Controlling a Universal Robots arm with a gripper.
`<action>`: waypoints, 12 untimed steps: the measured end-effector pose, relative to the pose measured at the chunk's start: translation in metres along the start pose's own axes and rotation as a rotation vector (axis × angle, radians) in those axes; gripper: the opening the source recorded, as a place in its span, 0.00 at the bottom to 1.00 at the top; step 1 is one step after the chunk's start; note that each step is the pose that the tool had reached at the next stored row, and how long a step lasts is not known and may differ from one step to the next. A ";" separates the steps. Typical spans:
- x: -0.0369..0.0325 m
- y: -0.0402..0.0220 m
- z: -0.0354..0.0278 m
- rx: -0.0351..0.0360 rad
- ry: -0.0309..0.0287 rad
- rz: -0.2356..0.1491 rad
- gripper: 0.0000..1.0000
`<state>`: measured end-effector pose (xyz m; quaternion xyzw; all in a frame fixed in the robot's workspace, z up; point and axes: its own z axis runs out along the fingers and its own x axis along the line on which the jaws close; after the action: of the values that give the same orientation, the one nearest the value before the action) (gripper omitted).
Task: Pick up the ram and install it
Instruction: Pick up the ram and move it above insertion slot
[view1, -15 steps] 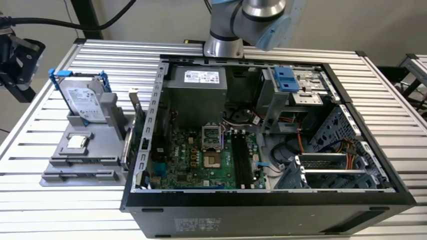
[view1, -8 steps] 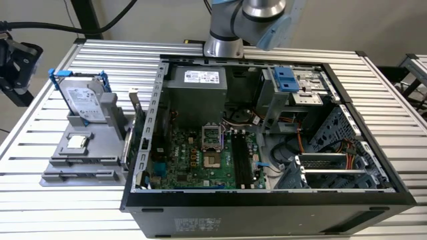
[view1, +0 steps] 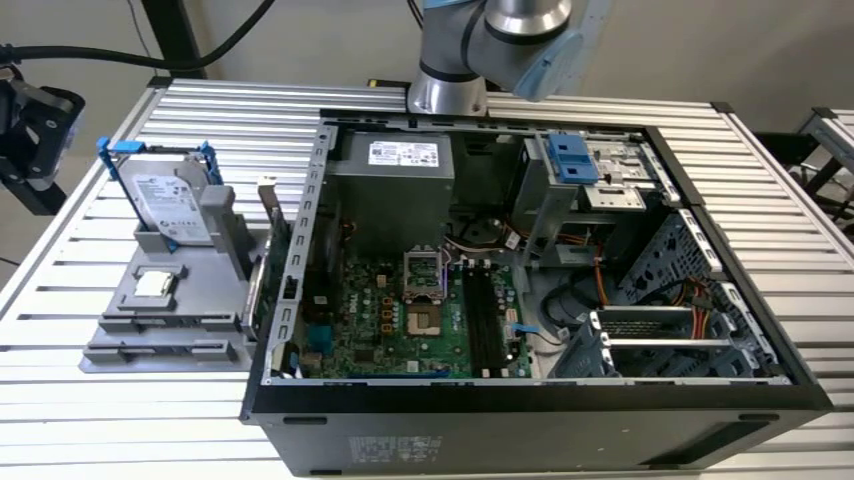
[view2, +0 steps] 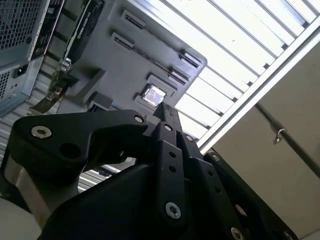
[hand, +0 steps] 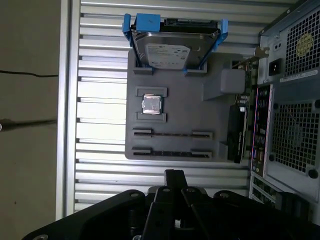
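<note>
- Grey holder (hand: 180, 120) is sitting on the slatted table (view1: 80, 400), near its edge at the exterior view's left, beside the open computer case (view1: 534, 400).
- Ram (hand: 172, 153) is apparently standing on edge in a holder slot, showing as a thin dark strip.
- Gripper (hand: 173, 173) is hovering near the holder, fingers closed on nothing.
- Judging by its form, the ram is looking light, stiff and fragile; pinching its flat faces mid-length is looking safest.

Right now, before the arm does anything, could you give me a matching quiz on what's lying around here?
1 hard drive
2 square chip
3 computer case
4 grey holder

A open, motherboard showing
B on the slatted table, beside the case
C standing on edge in a blue frame
D flat in a pocket of the holder

Pairs: 1-C, 2-D, 3-A, 4-B
</note>
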<state>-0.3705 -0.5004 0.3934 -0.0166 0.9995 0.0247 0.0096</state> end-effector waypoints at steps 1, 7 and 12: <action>0.0000 0.0000 0.0000 0.0000 0.0000 0.000 0.00; 0.0000 0.0000 0.0000 -0.0001 0.0002 -0.002 0.00; 0.0001 0.0000 0.0000 -0.0002 0.0022 -0.039 0.00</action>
<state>-0.3705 -0.5004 0.3934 -0.0361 0.9990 0.0246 0.0090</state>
